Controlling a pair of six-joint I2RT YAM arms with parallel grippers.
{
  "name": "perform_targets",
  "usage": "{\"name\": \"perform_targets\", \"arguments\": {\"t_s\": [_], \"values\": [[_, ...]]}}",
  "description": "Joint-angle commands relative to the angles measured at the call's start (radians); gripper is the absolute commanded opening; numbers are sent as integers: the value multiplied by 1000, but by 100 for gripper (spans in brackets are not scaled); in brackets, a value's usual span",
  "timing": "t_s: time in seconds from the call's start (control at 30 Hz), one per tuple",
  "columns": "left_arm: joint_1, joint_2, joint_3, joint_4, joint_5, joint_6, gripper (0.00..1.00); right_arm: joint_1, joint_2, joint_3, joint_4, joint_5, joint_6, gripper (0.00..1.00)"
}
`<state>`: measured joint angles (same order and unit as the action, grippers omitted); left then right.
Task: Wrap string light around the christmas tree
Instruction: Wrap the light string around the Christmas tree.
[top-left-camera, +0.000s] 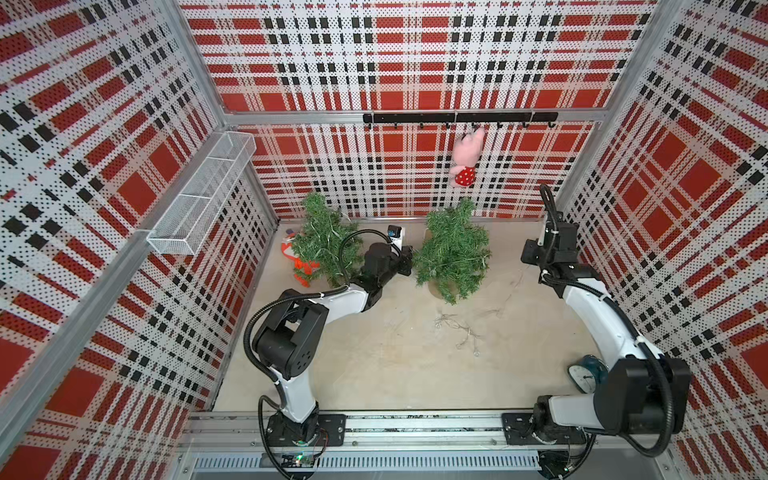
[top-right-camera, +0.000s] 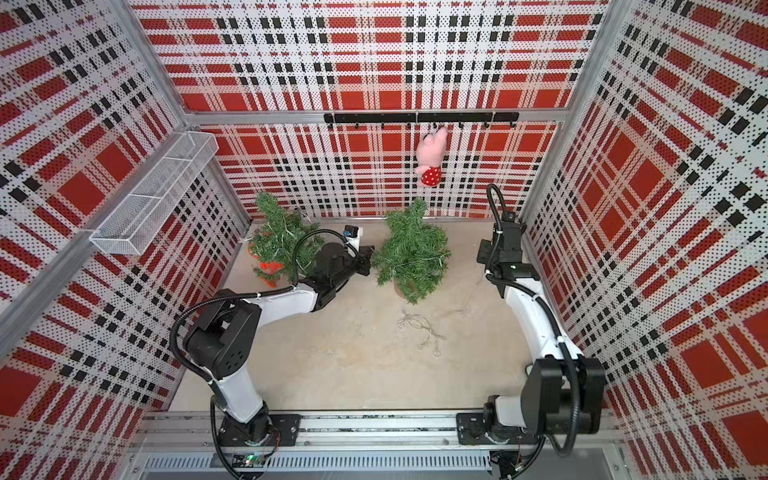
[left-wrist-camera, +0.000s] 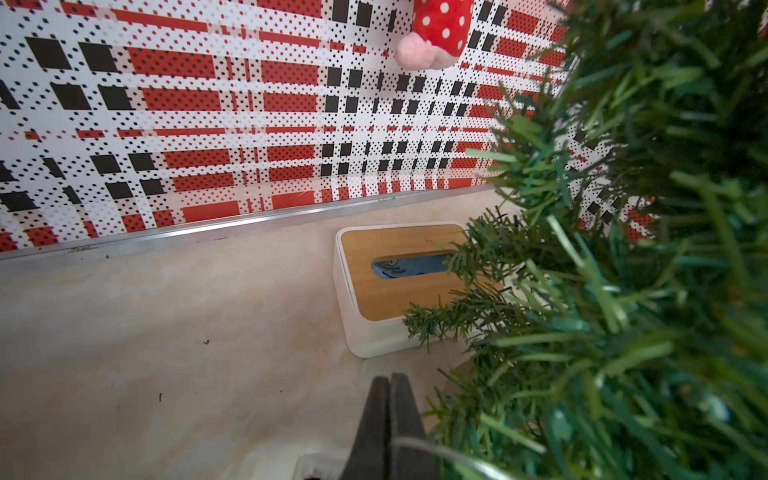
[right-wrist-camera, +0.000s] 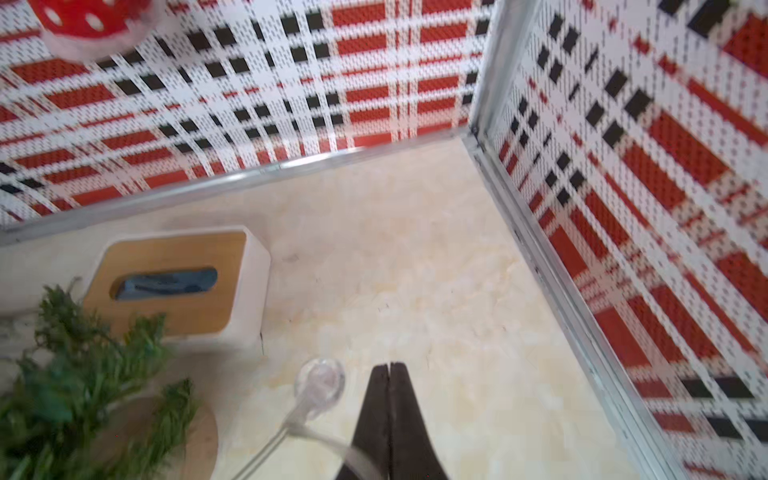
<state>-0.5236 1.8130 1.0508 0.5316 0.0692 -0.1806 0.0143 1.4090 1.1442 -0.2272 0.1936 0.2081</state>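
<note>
right wrist: right pincer (right-wrist-camera: 390, 366) fully closed, clear-bulbed string light (right-wrist-camera: 320, 384) alongside, hold unclear | left pincer (left-wrist-camera: 390, 376) closed beside green artificial christmas tree (left-wrist-camera: 623, 270)

The walls (top-left-camera: 399, 62) showed red, white and black plaid, dotted with perforations. The christmas tree (top-left-camera: 453, 253) and a second tree (top-left-camera: 324, 245) were dark green. The bench (top-left-camera: 374, 374) was mottled cream-beige. The plush toy (top-left-camera: 467, 160) was pink, its dress red with white spots. The tissue box (left-wrist-camera: 357, 332) was white, its lid tan wood-grain. The string light (right-wrist-camera: 320, 384) was clear and silvery.
</note>
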Motion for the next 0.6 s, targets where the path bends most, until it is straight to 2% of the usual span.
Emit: {"name": "perform_targets", "arguments": {"t_s": [0.0, 0.07, 0.13, 0.27, 0.37, 0.43, 0.57], "values": [[-6, 22, 32, 27, 29, 17, 0, 26, 73, 48, 282, 2, -127, 0], [-6, 30, 36, 28, 33, 17, 0, 45, 137, 91, 333, 43, -206, 0], [-6, 41, 43, 28, 38, 15, 0, 47, 181, 125, 398, 34, -226, 0], [-8, 56, 52, 26, 49, 9, 0, 56, 248, 149, 577, -89, -222, 0], [-6, 62, 52, 25, 52, 4, 0, 73, 308, 195, 643, -162, -217, 0], [-5, 64, 55, 22, 57, -2, 4, 87, 350, 234, 647, -220, -206, 0], [4, 69, 60, 21, 78, -21, 17, 105, 398, 248, 694, -349, -171, 0]]}}
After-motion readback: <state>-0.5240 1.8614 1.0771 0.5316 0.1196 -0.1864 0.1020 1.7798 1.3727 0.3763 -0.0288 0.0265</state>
